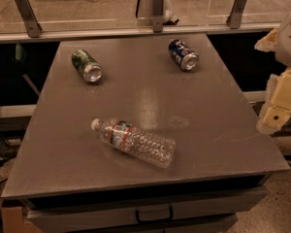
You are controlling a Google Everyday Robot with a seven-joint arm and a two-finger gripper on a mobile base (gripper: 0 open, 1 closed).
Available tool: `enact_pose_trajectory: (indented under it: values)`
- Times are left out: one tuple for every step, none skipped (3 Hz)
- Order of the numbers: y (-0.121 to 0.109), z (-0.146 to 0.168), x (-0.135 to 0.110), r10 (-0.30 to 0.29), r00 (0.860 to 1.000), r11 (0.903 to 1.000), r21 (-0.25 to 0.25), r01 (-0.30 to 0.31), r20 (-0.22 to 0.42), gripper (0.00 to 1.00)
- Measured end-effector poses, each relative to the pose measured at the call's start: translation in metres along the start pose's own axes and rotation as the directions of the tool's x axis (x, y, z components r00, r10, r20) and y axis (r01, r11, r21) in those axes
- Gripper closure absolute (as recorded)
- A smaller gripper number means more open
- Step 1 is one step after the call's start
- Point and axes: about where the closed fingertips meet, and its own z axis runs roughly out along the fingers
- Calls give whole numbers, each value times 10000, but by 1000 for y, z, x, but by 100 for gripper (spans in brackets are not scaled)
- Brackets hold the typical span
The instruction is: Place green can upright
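Observation:
The green can [86, 65] lies on its side at the far left of the grey table [150, 96], its silver end facing the front. My gripper [280, 106] shows at the right edge of the view, beyond the table's right side and far from the can. Nothing is seen held in it.
A blue can [183, 54] lies on its side at the far right of the table. A clear plastic water bottle [135, 141] lies on its side near the front middle. A glass railing with metal posts [157, 8] runs behind the table.

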Motion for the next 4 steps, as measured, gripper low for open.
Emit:
enact_pose_trajectory:
  values:
    - [-3, -1, -3, -105, 9998, 9999, 99, 103, 167, 0]
    - [-20, 21, -46, -516, 9908, 9986, -71, 529, 1249, 0]
    - [-40, 48, -121, -1054, 9605, 9939, -37, 1100, 2575, 0]
    - [-64, 83, -205, -1445, 9202, 9887, 161, 1489, 3638, 0]
